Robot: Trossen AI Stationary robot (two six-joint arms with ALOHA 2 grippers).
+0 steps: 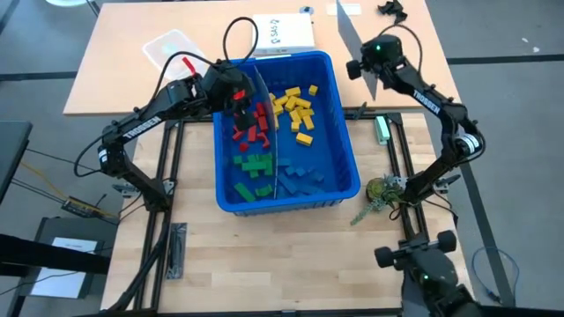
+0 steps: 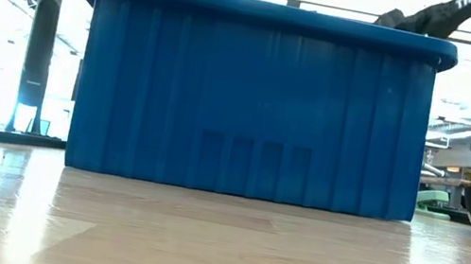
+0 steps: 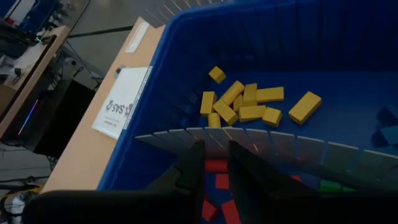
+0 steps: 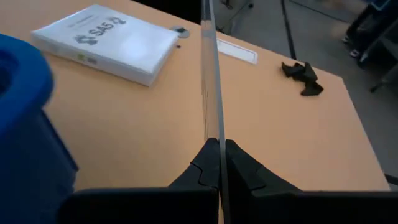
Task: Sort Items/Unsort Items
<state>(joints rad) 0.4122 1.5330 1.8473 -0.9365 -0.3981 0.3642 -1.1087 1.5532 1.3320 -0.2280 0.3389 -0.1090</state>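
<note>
White booklet (image 4: pixel 106 42) on the far table reads "SAS". Left gripper (image 3: pixel 214 171) – fingers slightly apart, gripping nothing visible – hangs over the red blocks (image 1: pixel 251 123), by the divider (image 3: pixel 249 140) in the bin (image 1: pixel 339 132). Right gripper (image 4: pixel 219 163) – outside the bin – is clamped on a grey sheet (image 4: pixel 210 81)

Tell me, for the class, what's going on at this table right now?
Two robot arms are working around a blue bin of toy blocks grouped by colour: red, yellow, green, blue. The left hand is over the red blocks, fingers slightly apart beside the grey divider standing in the bin. The right hand, outside the bin over the tabletop, is shut on another divider sheet.
</note>
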